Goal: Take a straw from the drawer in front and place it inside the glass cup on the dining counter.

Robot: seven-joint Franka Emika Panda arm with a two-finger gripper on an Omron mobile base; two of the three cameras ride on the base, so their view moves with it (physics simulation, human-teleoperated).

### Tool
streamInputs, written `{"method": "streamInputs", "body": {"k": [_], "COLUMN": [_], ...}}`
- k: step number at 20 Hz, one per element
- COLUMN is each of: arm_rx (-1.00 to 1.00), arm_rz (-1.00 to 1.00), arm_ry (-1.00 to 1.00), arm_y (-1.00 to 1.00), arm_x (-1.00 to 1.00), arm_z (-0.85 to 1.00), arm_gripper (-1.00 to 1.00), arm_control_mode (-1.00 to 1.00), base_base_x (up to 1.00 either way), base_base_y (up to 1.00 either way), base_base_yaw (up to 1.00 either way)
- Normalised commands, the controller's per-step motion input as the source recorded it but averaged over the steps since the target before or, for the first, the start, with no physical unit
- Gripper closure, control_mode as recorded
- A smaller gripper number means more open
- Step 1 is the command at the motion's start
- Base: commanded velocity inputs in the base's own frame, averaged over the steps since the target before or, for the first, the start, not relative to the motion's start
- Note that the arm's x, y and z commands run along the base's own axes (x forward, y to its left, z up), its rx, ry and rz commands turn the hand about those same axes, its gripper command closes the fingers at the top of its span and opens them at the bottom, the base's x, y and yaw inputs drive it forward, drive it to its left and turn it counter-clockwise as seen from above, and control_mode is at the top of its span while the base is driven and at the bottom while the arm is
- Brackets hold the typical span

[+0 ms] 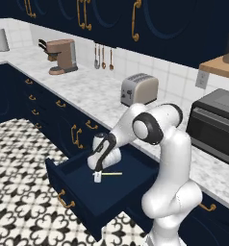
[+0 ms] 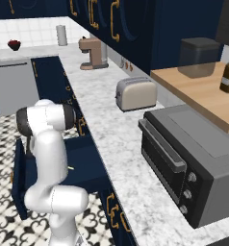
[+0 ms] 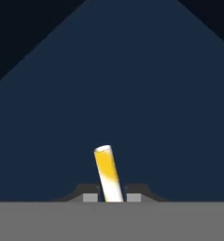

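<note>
Reaching down from the left base view's lower right, the arm puts its claw into the open drawer, where the straw lies flat on the dark floor, one end at the fingertips. From the right base view, the arm hides most of the drawer; a sliver of straw shows. Up close in the hand view, the claw is open around the straw's end.

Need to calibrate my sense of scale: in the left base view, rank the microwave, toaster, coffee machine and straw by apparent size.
1. microwave, cropped by the frame
2. toaster and coffee machine: alike; the coffee machine stands farther off, so unranked
3. straw, thinnest by far
</note>
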Motion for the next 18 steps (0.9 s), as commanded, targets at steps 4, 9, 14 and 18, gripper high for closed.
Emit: {"method": "streamInputs", "body": {"k": [4, 9, 14, 18], "arm_rx": [0.19, 0.13, 0.05, 0.02], "arm_rz": [-0.01, -0.08, -0.08, -0.07], "arm_ry": [0.0, 0.0, 0.0, 0.0], "arm_y": [0.09, 0.23, 0.42, 0.45], "arm_x": [-0.6, -0.14, 0.0, 0.0], "arm_z": [1.0, 1.0, 1.0, 1.0], "arm_gripper": [1.0, 1.0, 1.0, 1.0], "arm_control_mode": [-1.0, -1.0, -1.0, -1.0], "base_base_x": [0.0, 0.0, 0.0, 0.0], "base_base_y": [0.0, 0.0, 0.0, 0.0], "base_base_yaw": [0.0, 0.0, 0.0, 0.0]}}
